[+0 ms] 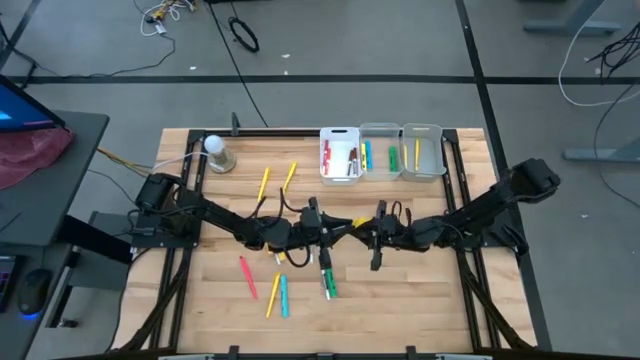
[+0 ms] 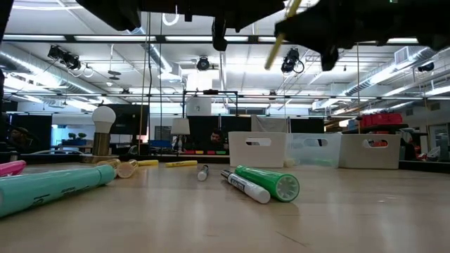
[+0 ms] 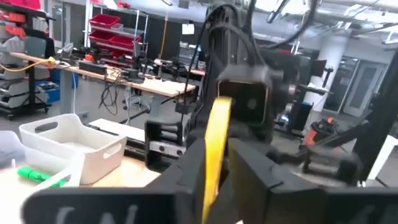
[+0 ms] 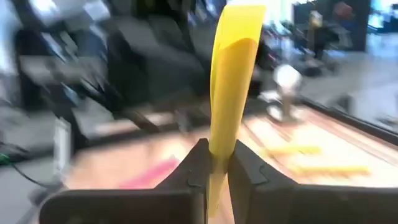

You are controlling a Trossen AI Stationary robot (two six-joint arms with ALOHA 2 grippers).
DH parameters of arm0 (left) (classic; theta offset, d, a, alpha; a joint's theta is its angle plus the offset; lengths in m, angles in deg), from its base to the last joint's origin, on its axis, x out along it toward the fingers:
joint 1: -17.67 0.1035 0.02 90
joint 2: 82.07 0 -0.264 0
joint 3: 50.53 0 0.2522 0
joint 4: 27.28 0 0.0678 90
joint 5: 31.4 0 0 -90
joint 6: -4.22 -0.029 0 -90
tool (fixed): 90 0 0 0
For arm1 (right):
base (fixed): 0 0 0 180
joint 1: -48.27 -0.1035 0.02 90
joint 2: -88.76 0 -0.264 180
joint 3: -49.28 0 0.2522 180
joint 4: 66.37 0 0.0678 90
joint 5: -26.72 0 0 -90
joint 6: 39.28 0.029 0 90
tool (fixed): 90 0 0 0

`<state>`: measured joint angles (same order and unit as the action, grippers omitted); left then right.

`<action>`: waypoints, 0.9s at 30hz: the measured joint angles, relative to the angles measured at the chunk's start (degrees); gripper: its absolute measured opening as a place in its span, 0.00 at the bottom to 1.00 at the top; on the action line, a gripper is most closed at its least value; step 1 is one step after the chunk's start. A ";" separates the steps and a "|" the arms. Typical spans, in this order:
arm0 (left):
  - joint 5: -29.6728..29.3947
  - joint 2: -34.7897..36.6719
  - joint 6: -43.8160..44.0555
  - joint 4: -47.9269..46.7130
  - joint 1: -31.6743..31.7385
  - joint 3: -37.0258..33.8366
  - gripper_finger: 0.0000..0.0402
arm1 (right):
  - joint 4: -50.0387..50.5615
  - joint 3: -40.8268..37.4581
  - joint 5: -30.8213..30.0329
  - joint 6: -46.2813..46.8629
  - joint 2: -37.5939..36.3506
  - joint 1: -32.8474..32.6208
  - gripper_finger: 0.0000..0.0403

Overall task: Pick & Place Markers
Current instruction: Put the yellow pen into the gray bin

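A yellow marker (image 1: 358, 222) hangs above the middle of the table between my two grippers, which meet there tip to tip. My left gripper (image 3: 213, 163) comes from the table's left and my right gripper (image 4: 215, 157) from its right. The right one is shut on this marker and the left one is opening. In the low view it shows tilted, high above the wood (image 2: 280, 36). Loose markers lie flat on the table: two yellow ones (image 1: 264, 183) at the far left, a pink one (image 1: 247, 277), a cyan one (image 1: 284, 296) and a green one (image 1: 327, 280) nearer the front. My left gripper has the yellow marker's barrel (image 3: 214, 140) between its two fingers, which come level from the table's left and lie across it. The marker stands roughly upright, clear of the table. My right gripper pinches the marker's barrel (image 4: 222, 134) between its two fingers, low on its length. The fingers come level from the table's right and lie across it. Most of the marker rises above them, clear of the table.
Three small bins (image 1: 340, 153) (image 1: 380, 150) (image 1: 422, 150) stand side by side at the far edge, with markers inside. A bulb-shaped object (image 1: 217, 152) stands at the far left corner. Bare wood lies at the near right.
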<state>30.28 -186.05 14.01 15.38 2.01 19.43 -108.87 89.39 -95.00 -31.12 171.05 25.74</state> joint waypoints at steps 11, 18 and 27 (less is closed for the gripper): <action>0.08 0.03 0.33 -4.99 -0.04 0.03 0.45 | 64.25 8.21 -13.96 13.87 -32.96 3.20 0.05; 0.01 0.03 1.57 -6.00 0.11 0.03 0.46 | 97.29 20.02 -9.31 14.91 -35.65 26.45 0.05; -0.08 0.03 1.59 -5.90 0.11 0.03 0.45 | 93.79 17.67 21.22 2.06 -23.40 68.45 0.05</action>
<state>30.20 -186.01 15.60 9.48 2.12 19.46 -15.07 107.06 -73.78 -29.06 147.65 94.19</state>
